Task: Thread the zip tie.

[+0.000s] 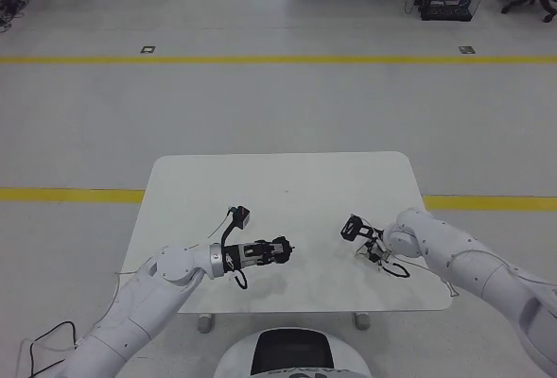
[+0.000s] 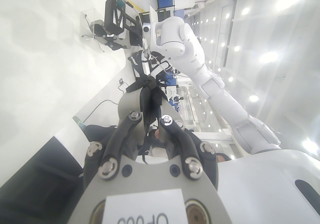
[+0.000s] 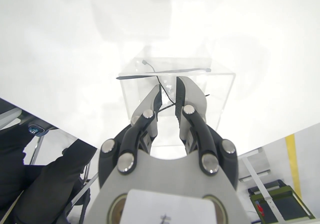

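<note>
My left gripper (image 1: 287, 249) hovers over the front middle of the white table (image 1: 278, 180), shut on a black zip tie (image 2: 140, 84) that sticks out past its closed fingertips (image 2: 140, 102). To its right, my right gripper (image 3: 168, 82) is open, its fingers lowered into a small clear box (image 3: 225, 74). Several black zip ties lie in that box: one (image 3: 180, 70) along the far rim, another (image 3: 167, 108) crossing between the fingers without being pinched. The left wrist view shows the right gripper (image 2: 110, 41) at the same clear box (image 2: 87, 22).
The box stands on the right part of the table, well in from the front and right edges. The back half of the table is bare. A gap of roughly a gripper's length separates the two grippers.
</note>
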Controlling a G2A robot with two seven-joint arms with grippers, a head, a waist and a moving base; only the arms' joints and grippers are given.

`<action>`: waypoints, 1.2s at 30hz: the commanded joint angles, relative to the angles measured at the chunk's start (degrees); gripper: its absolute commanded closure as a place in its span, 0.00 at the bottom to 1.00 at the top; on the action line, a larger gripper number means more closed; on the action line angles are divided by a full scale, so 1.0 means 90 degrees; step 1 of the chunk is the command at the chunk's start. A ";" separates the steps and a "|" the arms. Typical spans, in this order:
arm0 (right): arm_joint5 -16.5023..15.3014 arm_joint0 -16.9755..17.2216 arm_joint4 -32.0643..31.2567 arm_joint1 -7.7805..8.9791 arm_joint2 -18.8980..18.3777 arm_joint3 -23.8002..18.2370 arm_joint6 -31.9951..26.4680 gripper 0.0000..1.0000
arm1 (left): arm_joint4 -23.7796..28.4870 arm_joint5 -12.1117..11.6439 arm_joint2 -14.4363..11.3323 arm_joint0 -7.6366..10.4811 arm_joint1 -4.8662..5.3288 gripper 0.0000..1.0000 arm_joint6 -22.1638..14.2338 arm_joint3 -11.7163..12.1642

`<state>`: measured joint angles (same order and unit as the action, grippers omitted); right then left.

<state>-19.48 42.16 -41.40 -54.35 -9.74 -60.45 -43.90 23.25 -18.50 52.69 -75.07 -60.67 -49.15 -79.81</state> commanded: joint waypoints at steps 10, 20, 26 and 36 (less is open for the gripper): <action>0.0000 0.0022 -0.0030 -0.0021 0.0000 -0.0047 -0.0074 0.85 | 0.0000 0.0000 0.0000 0.0000 0.0000 1.00 0.0000 0.0000; 0.0000 0.0044 0.0022 -0.0067 0.0000 0.0056 -0.0097 0.90 | 0.0000 0.0000 0.0000 0.0000 0.0000 1.00 0.0000 0.0000; 0.0000 0.0038 0.0035 -0.0098 0.0000 0.0094 -0.0133 1.00 | 0.0000 0.0000 0.0000 0.0000 0.0000 1.00 0.0000 0.0000; 0.0000 -0.0064 -0.0021 -0.0021 0.0000 -0.0111 -0.0327 1.00 | 0.0000 0.0000 0.0000 0.0000 0.0000 1.00 0.0000 0.0000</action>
<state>-19.48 41.63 -41.51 -54.72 -9.74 -61.09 -46.72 23.25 -18.50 52.69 -75.07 -60.67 -49.15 -79.81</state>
